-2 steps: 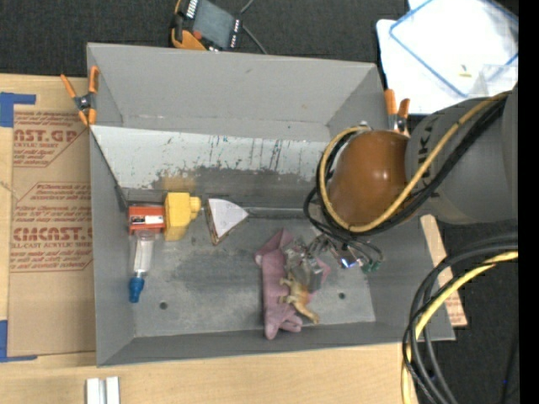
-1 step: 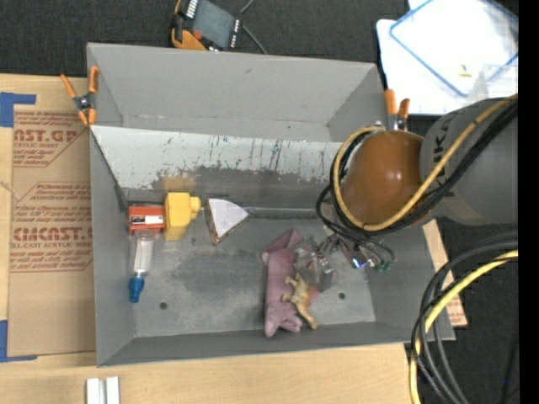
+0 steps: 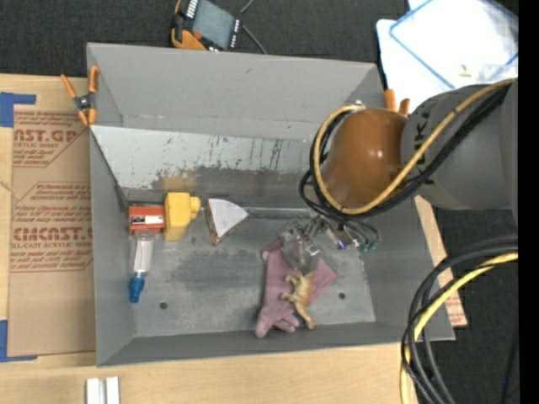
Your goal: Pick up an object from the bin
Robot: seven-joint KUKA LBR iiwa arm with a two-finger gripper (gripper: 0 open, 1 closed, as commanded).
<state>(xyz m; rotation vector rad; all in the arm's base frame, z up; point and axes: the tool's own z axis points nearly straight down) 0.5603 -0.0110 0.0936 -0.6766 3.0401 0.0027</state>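
The claw [image 3: 301, 248] hides part of the pink cloth [image 3: 276, 291].

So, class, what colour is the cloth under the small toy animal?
Pink; the cloth shows best in the camera view.

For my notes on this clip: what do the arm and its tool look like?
A thick, rounded grey arm with black lettering ends in a glossy orange-brown dome cover. Black and yellow cables loop around the dome. The tool is small and metallic, with thin wires.

Cloth [image 3: 274, 308], figurine [image 3: 297, 289], block [image 3: 178, 213], wedge [image 3: 226, 217], tube [image 3: 141, 259], box [image 3: 146, 220], one each
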